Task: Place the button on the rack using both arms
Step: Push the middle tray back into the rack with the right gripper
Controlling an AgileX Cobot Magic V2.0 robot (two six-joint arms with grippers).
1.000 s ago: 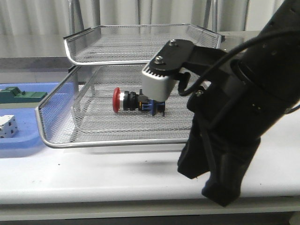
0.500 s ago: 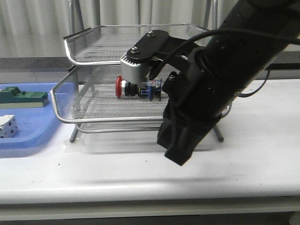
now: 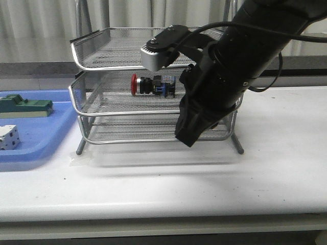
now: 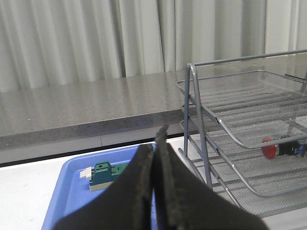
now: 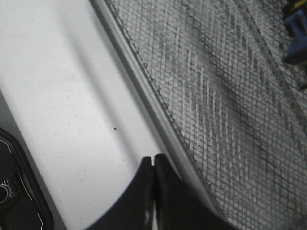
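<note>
Push-button switch (image 3: 153, 84) seen lying on middle tier of wire-mesh rack (image 3: 97, 109); both jaws pressed together, nothing pinched; risk: right arm (image 3: 230, 66), close against rack, knocks frame and button is rolled off.

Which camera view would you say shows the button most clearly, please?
The front view: the button lies whole on the rack's middle tier, red head leftward. The left wrist view shows it small behind mesh; the right wrist view catches only a blue edge.
</note>
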